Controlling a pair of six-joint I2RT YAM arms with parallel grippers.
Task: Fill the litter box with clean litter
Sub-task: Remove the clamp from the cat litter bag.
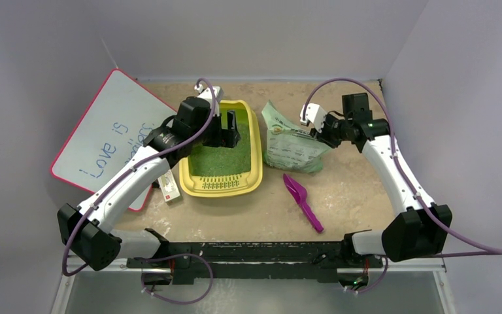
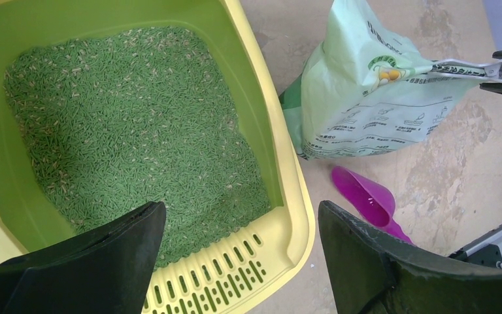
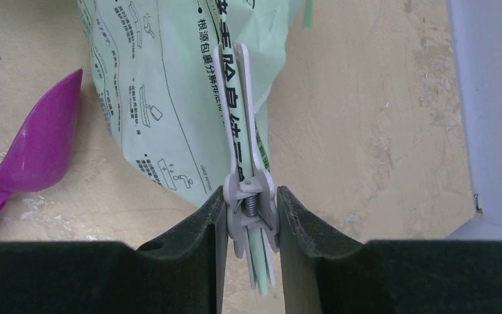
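The litter box (image 1: pixel 256 157) sits on the worktop (image 1: pixel 359 190), with its slotted grate strip at the end nearest the arm bases. The clean litter (image 2: pixel 131 124) covers the whole floor of the litter box in a layer of green pellets, with a few pale ones mixed in.

The left pincer (image 2: pixel 240 208) hangs over the litter box, above the grate end in its wrist view. Its jaws are spread wide and hold nothing. The left arm crosses the litter box's left rim, so it hides part of the far end from above.

Just right of the litter box, and not touching it, lies the pale green printed bag (image 3: pixel 163 85). A white clip (image 3: pixel 242 188) is clamped across its folded top. The right pincer (image 3: pixel 249 203) is closed on the spring end of the clip, one finger pressed against each side. This is on the side of the bag away from the litter box.

A purple scoop (image 1: pixel 302 201) lies on the worktop to the right of the litter box's grate end, nearer the arm bases than the bag. Its bowl points towards the bag.

To the left of the litter box, a white board with a pink edge (image 1: pixel 98 140) leans against the wall, with handwriting on its face. A small white box (image 1: pixel 168 188) lies just beside the litter box's left rim, under the left arm.
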